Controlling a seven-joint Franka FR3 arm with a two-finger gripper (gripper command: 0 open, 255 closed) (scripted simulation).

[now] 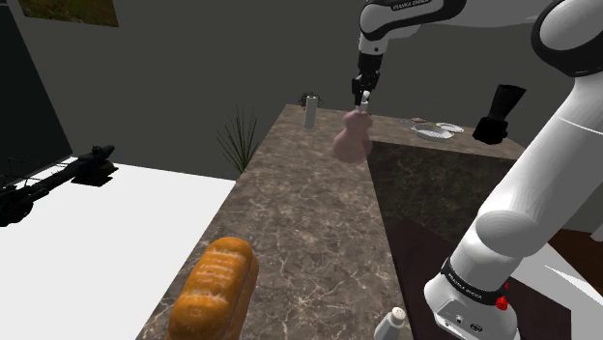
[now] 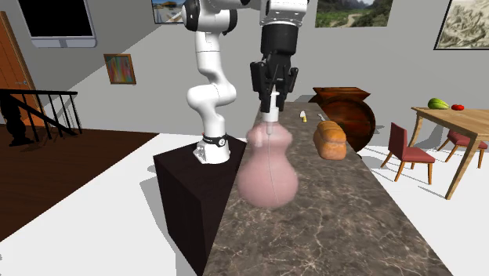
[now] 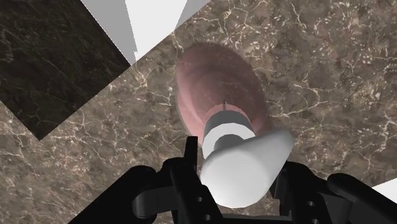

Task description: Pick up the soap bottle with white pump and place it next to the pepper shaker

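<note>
Holding the pink soap bottle [image 1: 351,136] in the gripper [image 1: 363,97] above the counter [image 1: 309,222], fingers [image 3: 189,167] clamped on its white pump [image 3: 245,167] alone. Risked a swing or slip from so narrow a hold on a heavy body. Risked also toppling the pepper shaker [image 1: 310,112], well apart at the counter's far end, if set down too close.

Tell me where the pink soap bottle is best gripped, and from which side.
Grip the narrow neck under the white pump, coming from straight above. The soap bottle hangs upright, and its pear-shaped body looks too wide and rounded to clasp securely. The gripper is shut on the pump itself now.
</note>
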